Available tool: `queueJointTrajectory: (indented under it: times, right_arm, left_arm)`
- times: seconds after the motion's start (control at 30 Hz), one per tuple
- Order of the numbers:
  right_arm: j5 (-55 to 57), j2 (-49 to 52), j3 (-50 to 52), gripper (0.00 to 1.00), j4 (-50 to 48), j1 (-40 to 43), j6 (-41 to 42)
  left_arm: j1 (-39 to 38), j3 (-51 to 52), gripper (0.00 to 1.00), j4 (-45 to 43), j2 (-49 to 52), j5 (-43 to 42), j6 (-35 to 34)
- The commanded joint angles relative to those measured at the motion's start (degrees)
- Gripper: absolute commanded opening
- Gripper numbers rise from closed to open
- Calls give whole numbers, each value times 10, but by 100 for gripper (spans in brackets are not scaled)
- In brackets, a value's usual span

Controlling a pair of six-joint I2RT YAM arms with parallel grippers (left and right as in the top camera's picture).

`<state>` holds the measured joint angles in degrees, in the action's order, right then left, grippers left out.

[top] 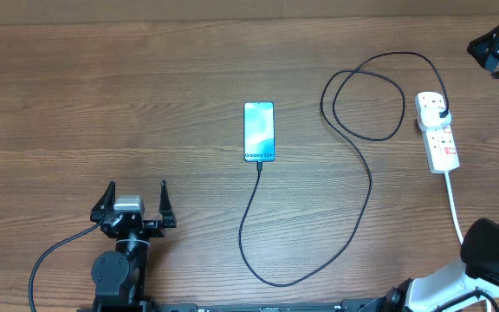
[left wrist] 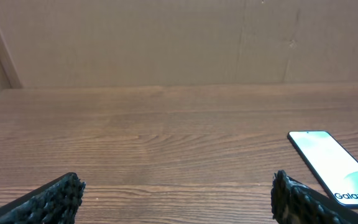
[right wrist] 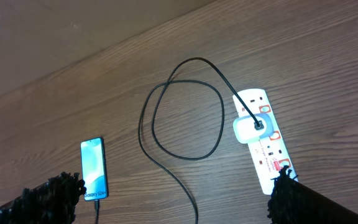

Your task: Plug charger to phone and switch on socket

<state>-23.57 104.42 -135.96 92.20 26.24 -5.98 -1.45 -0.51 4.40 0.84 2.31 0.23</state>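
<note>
Phone point(top: 258, 132) lies mid-table, its text end toward the near edge, where the charger point(top: 241, 232) tip meets it; you cannot tell whether it is seated. Slack loops run right to the power strip point(top: 440, 139), plug in its second socket from the far end, likely sparing the tip any pull. Left gripper point(top: 137, 189), near left, and right gripper point(right wrist: 173, 196), high over the strip, both stand spread and empty.

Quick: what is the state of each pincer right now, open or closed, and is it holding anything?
Left pincer: open, holding nothing.
Right pincer: open, holding nothing.
</note>
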Motion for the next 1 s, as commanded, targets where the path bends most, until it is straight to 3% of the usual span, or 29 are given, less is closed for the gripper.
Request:
queueJointTrajectory:
  times: [0.0, 0.97]
  right_arm:
    - [0, -4, -1, 100, -2, 1, 2]
    - [28, -4, -1, 100, -12, 1, -18]
  left_arm:
    - [4, 2, 100, 0, -6, -4, 13]
    - [4, 2, 100, 0, -6, -4, 13]
